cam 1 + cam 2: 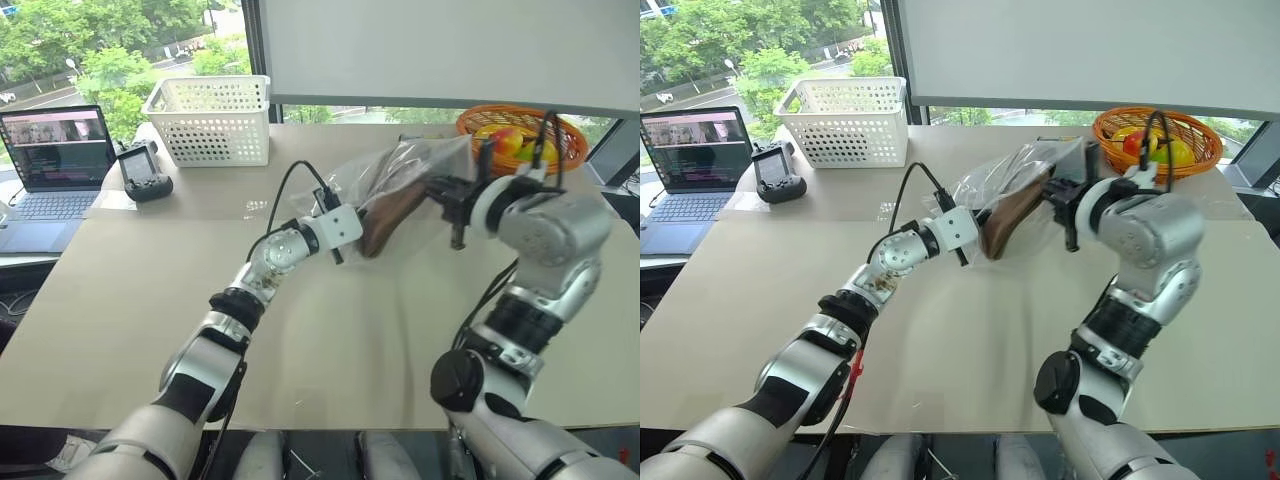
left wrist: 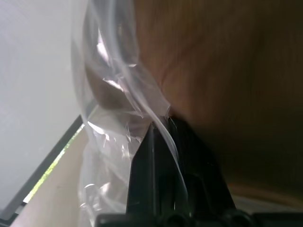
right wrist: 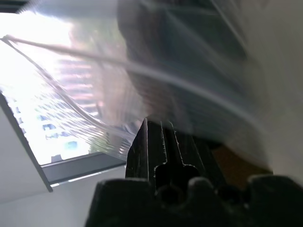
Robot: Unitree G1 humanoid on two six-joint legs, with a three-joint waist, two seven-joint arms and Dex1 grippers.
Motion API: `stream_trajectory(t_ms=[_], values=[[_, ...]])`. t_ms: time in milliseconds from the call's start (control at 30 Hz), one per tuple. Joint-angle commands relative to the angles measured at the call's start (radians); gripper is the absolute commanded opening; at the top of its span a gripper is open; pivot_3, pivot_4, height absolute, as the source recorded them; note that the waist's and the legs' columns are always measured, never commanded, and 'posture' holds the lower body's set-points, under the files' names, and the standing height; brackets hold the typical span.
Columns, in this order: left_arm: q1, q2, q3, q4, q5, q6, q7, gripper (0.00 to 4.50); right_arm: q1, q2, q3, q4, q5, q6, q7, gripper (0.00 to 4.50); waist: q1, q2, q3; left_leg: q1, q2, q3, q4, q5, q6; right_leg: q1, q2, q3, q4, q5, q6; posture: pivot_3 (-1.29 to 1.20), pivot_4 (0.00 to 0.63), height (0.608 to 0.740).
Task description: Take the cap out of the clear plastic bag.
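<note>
Fingers of the left gripper [image 2: 163, 125] are pressed together, and between them they pinch the cap [image 1: 392, 214] together with a fold of the clear plastic bag [image 1: 372, 172]. In the left wrist view the brown cloth is directly at the black fingertips, and the thin film lies over them. The right gripper [image 3: 158, 127] is also closed; its fingers clamp a part of the bag on the opposite side, and in the right wrist view the wrinkled film spreads away from the tips. I cannot tell if any cloth is also caught there.

The two grippers are near each other, above the middle of the table [image 1: 180, 300], the left one pointing to the right and the right one pointing to the left. The bag hangs between them, lifted from the table surface. The cap is in the bag; its brown lower end shows just beside the left gripper.

Behind the right gripper, at the far right edge of the table, stands an orange basket [image 1: 570, 150] with fruit [image 1: 508, 140] in it. At the far left side stands a white perforated basket [image 1: 212, 125]. Near it lies a black controller [image 1: 140, 172], and beside that an open laptop [image 1: 50, 165].
</note>
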Motion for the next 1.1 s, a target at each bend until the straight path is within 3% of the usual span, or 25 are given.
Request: stream_trajectory(t_ms=[33, 133, 267, 567, 700, 833, 867, 1000, 1100], values=[[-0.036, -0.003, 0.014, -0.050, -0.008, -0.001, 0.002, 0.00, 0.066, -0.054, 0.070, -0.035, 0.024, 0.030, 0.062, 0.06, -0.003, 0.000, 0.000, 0.000, 0.000, 0.000, 0.000, 0.000, 0.000, 0.000, 0.000, 0.000, 0.000, 0.000, 0.000, 0.00, 0.150, 0.740], [-0.035, 0.010, 0.017, -0.050, -0.007, -0.005, -0.003, 0.00, 0.089, -0.061, 0.085, -0.045, 0.024, 0.017, 0.081, 0.06, -0.013, 0.000, 0.000, 0.002, 0.001, 0.000, 0.000, 0.000, 0.000, 0.000, 0.001, 0.001, 0.001, 0.000, 0.000, 0.00, 0.150, 0.740], [-0.023, 0.033, 0.014, -0.033, 0.003, -0.017, -0.004, 0.00, 0.028, -0.010, 0.004, -0.077, 0.024, -0.038, 0.036, 0.06, -0.032, 0.000, 0.000, 0.003, 0.002, 0.001, 0.000, 0.000, 0.000, 0.000, 0.003, 0.002, 0.001, 0.000, 0.000, 0.00, 0.150, 0.740], [-0.011, 0.032, -0.005, -0.012, 0.012, -0.031, -0.008, 0.00, -0.066, -0.030, -0.086, -0.153, 0.024, -0.029, -0.059, 0.06, -0.019, 0.000, 0.000, 0.002, 0.001, 0.000, -0.001, 0.000, 0.000, 0.000, 0.002, 0.001, 0.001, 0.000, 0.000, 0.00, 0.150, 0.740], [-0.031, 0.037, -0.004, 0.017, 0.011, -0.038, -0.013, 0.00, 0.174, -0.225, 0.032, -0.234, 0.024, 0.154, 0.272, 0.06, -0.004, 0.000, 0.000, 0.002, 0.001, 0.000, -0.001, 0.000, 0.000, 0.001, 0.002, 0.000, -0.001, 0.000, 0.000, 0.00, 0.150, 0.740], [-0.045, 0.042, -0.003, 0.044, 0.010, -0.052, -0.015, 0.00, 0.381, -0.571, 0.081, -0.201, 0.024, 0.299, 0.797, 0.06, -0.001, 0.000, 0.000, 0.000, -0.001, 0.001, -0.001, 0.000, 0.000, 0.001, -0.001, 0.001, -0.009, 0.000, 0.000, 0.00, 0.150, 0.740], [-0.048, 0.041, -0.004, 0.049, 0.011, -0.054, -0.014, 0.00, 0.433, -0.701, 0.085, -0.183, 0.024, 0.351, 0.976, 0.06, -0.002, 0.000, 0.000, 0.000, -0.001, 0.001, -0.001, 0.000, 0.000, 0.001, -0.001, 0.001, -0.010, 0.000, 0.000, 0.00, 0.150, 0.740], [-0.053, 0.041, -0.005, 0.059, 0.012, -0.062, -0.013, 0.00, 0.535, -1.059, 0.072, -0.094, 0.024, 0.460, 1.524, 0.06, -0.009, 0.000, 0.000, 0.002, 0.001, 0.001, -0.001, 0.000, 0.000, 0.003, 0.001, 0.001, -0.010, 0.000, 0.000, 0.00, 0.150, 0.740], [-0.051, 0.041, -0.004, 0.060, 0.013, -0.067, -0.014, 0.00, 0.619, -1.257, 0.040, -0.027, 0.024, 0.505, 1.744, 0.06, -0.009, -0.001, 0.001, 0.004, 0.001, 0.001, -0.001, 0.000, 0.000, 0.004, 0.001, 0.002, -0.009, 0.000, 0.000, 0.00, 0.150, 0.740]])
